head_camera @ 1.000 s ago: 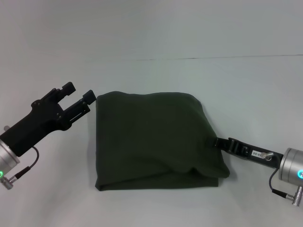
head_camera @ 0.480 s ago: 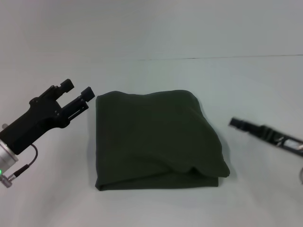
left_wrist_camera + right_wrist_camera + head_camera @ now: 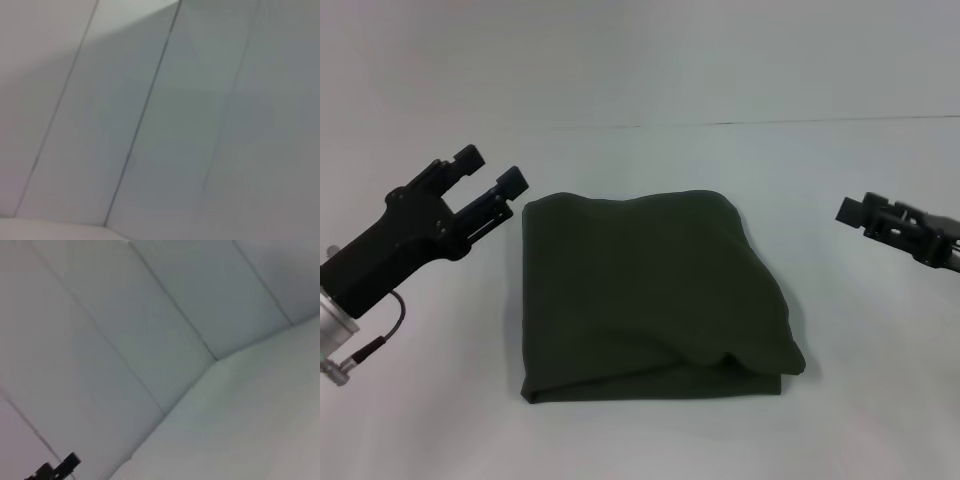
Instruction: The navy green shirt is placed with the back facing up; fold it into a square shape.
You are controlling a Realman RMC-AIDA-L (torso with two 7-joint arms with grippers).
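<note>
Head view: the shirt point(image 3: 655, 295) lies mid-table, folded into a rough square, matte and soft; light and limp, best pinched at a corner or hem. Left gripper point(image 3: 495, 180) hovers released by its far-left corner; right gripper point(image 3: 860, 215), well right, fingers unclear. Wrist views: blank panels, plus a bit of black gripper in the right one.

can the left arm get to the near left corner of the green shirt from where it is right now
Probably yes. The left gripper hangs open just off the far left corner of the folded shirt, with only bare table along that side. The right gripper is off to the other side.
</note>
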